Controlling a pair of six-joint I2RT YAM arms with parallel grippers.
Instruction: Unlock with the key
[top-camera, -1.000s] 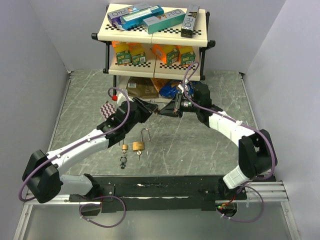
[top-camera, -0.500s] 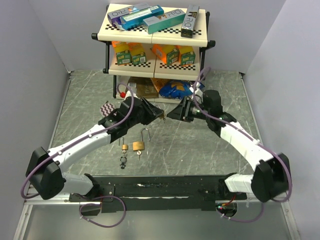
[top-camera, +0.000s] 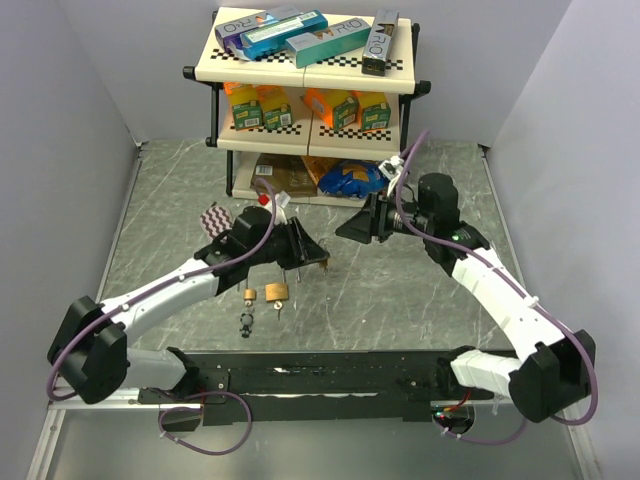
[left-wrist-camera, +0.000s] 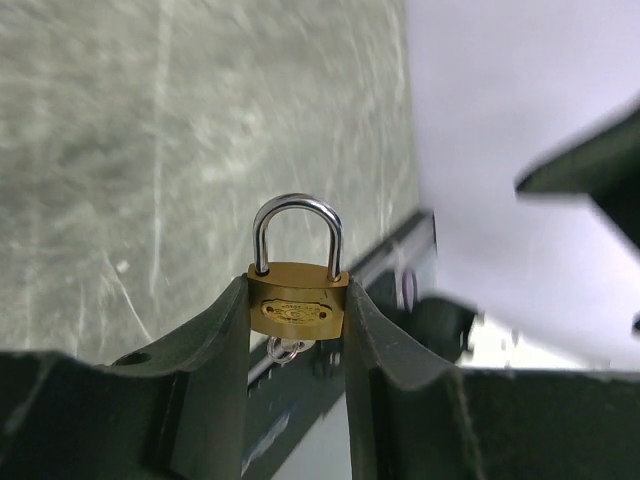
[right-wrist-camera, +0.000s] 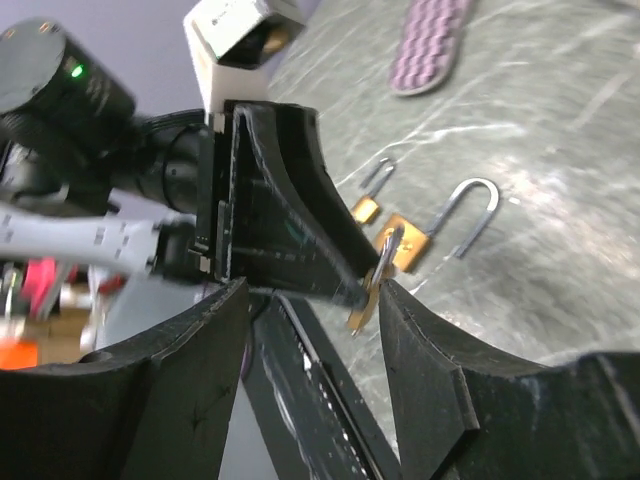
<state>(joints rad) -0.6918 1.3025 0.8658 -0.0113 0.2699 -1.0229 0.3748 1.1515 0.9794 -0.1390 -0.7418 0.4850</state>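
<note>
A: What's nearest the bases?
B: Black rail (top-camera: 330, 380) along the near edge of the table (top-camera: 400, 300). Just past it, a small dark bunch, looks like keys (top-camera: 246, 322), flat on the marbled top.

A: Locks?
B: Two loose ones just beyond the keys, side by side. Small padlock (top-camera: 250, 294) on the left, big padlock (top-camera: 277, 292) on the right w/ its shackle (right-wrist-camera: 472, 205) swung open.

A: Left gripper?
B: Left gripper (left-wrist-camera: 296, 292) is a bit farther out, right of those two, off the table. It's clamped on a third lock, the brass padlock (left-wrist-camera: 296, 312). Fingers (left-wrist-camera: 215, 360) press both sides of the body. That lock's hoop is closed & points away from the wrist cam. A metal ring (left-wrist-camera: 285, 349) peeks out under the body. Key in the lock or not, can't tell.

A: Right one?
B: Right gripper (right-wrist-camera: 312, 295) faces the left one, near but not touching. Jaws wide apart, nothing btw them.

A: Farther back?
B: Purple-white pad (top-camera: 215, 215) on the table, left of the arms. Then the shelf rack (top-camera: 310, 70) at the back wall. Boxes (top-camera: 300, 35) on top, orange cartons (top-camera: 330, 108) mid level, blue bag (top-camera: 350, 178) at the bottom.
</note>
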